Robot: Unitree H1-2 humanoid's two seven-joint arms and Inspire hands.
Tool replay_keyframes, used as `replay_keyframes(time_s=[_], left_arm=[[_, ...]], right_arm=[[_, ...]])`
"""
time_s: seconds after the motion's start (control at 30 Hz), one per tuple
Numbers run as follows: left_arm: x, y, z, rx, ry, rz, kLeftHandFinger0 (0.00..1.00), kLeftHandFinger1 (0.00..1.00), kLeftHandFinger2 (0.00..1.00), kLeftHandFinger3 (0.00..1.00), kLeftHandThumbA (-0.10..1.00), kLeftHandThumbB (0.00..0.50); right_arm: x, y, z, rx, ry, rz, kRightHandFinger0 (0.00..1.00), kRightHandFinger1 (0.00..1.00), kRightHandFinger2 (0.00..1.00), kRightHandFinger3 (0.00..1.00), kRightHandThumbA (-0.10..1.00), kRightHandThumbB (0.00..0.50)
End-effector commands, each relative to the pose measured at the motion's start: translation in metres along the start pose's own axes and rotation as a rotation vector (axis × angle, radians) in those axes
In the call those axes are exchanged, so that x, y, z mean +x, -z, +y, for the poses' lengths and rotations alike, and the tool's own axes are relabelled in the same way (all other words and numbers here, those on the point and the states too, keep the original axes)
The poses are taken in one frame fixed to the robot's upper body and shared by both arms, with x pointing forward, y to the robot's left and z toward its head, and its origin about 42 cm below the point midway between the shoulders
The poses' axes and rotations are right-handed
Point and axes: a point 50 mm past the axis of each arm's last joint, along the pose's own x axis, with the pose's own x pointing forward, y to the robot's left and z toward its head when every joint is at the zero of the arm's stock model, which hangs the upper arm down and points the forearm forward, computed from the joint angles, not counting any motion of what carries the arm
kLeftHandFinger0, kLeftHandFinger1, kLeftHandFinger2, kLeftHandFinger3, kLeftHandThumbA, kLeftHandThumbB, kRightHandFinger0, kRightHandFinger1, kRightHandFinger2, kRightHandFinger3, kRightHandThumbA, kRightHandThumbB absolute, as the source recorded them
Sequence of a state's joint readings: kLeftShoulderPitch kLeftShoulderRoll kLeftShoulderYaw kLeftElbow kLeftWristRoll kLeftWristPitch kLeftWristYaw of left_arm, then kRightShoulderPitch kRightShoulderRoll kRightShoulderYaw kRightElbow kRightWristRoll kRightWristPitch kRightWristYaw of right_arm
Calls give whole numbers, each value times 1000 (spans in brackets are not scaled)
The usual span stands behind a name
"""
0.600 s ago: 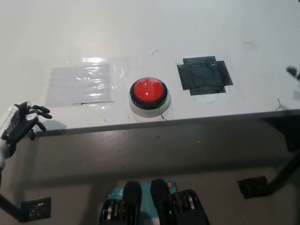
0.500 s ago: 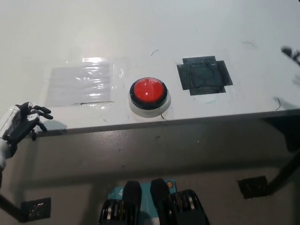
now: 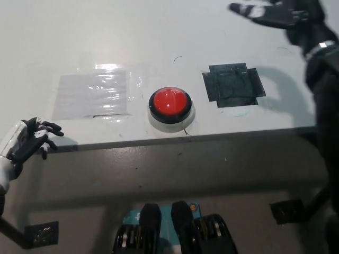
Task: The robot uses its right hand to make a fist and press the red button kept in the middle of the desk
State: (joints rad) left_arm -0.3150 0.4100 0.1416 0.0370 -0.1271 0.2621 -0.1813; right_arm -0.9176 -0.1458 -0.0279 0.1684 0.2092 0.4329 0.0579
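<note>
The red button [image 3: 170, 102], a dome in a black ring on a pale round base, sits in the middle of the white desk [image 3: 159, 42] near its front edge. My black right hand [image 3: 275, 13] is raised over the desk's far right, well behind and to the right of the button, with its fingers about half curled, holding nothing. My white left hand [image 3: 26, 140] rests at the desk's front left edge with its dark fingers loosely curled and spread, holding nothing.
A square patch of dark tape [image 3: 233, 84] lies right of the button, just left of my right forearm's shadow. A clear shiny sheet [image 3: 94, 94] is taped left of the button. The desk's front edge runs just below the button.
My right arm has swung in from the right edge, up and leftward over the far right of the desk. The camera view has shifted slightly. The left hand has stayed put.
</note>
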Motion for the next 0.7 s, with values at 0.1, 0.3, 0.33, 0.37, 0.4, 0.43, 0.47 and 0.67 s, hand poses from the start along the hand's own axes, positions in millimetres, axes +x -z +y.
replay_keyframes(time_s=[0.1,0.3,0.33,0.37,0.4,0.43,0.47,0.67], left_arm=[[5,-12,8,31,3,-30,188,312,446,598,475,0],[6,-15,7,50,6,-41,210,337,487,610,496,0],[6,-14,7,46,7,-46,201,325,482,612,498,0],[7,-13,8,40,7,-37,207,321,472,611,511,0],[7,-13,8,39,8,-37,208,322,473,612,513,0],[9,-15,6,42,15,-37,208,320,464,613,516,0],[9,-15,6,44,14,-37,207,320,463,613,517,0],[11,-18,5,45,12,-46,203,321,470,609,502,0]], right_arm=[[33,-28,44,22,-47,-107,12,9,15,34,1000,271],[46,-27,78,20,-95,-97,0,111,299,306,1000,210],[49,-26,84,7,-98,-98,0,69,293,310,1000,206],[50,-24,95,10,-111,-106,0,32,259,284,1000,160],[50,-23,99,5,-115,-101,0,12,245,281,1000,164],[50,-19,103,10,-126,-98,0,0,225,282,1000,158],[50,-18,106,8,-133,-95,0,0,221,283,1000,168],[52,1,129,44,-203,-76,0,0,237,312,1000,125]])
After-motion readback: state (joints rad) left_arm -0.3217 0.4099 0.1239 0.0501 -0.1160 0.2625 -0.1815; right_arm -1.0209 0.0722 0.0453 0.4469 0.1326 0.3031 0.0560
